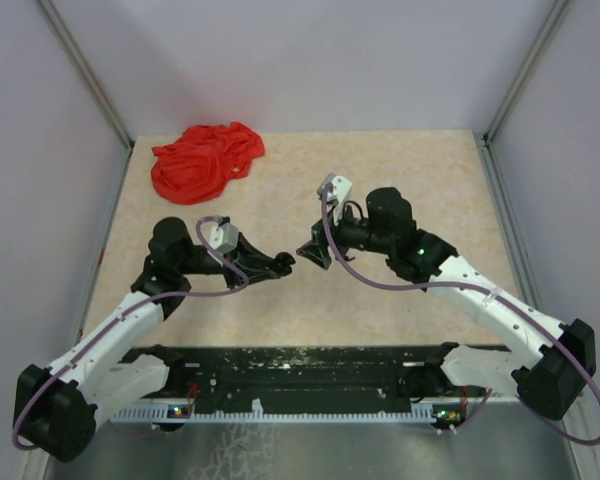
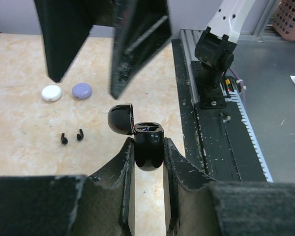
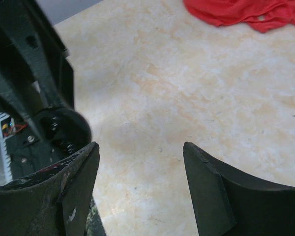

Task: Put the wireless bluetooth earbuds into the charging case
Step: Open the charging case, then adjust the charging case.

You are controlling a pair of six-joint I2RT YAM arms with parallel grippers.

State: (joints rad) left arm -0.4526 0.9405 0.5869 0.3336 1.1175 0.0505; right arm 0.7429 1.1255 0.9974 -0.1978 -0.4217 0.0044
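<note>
Between the left fingers (image 2: 124, 182), nearest the left wrist camera, found the black charging case (image 2: 148, 150) clamped by its two sides, lid hinged open toward that view's left, cavity facing up. Saw no bud seated inside. Saw it held clear of the desk (image 2: 19, 162), not resting on it.

Just past the case and off to its left in that view, spotted two black earbuds (image 2: 80, 134) lying side by side on the desk, apart from the case, touched by neither arm. Too small to fix their long axis, so left that open.

Farther out on the same side, logged a white round case (image 2: 52, 93) and a lavender round case (image 2: 81, 90), next to each other, both closed.

Over that stretch, saw the right fingers (image 2: 137, 44) spread apart, gripping nothing, tips angled down at the desk and facing the left fingers. Checked the right wrist view: only bare desk between them, no earbuds in sight.

Judged the pickup to fall to the right fingers, with the left ones occupied. Placed the earbuds lower than those tips in the left wrist view, true offset unclear given the raised tips. Expected a shift and a descent before any closing.

At the far end, noted a red cloth (image 1: 205, 160), well apart from all of it.
</note>
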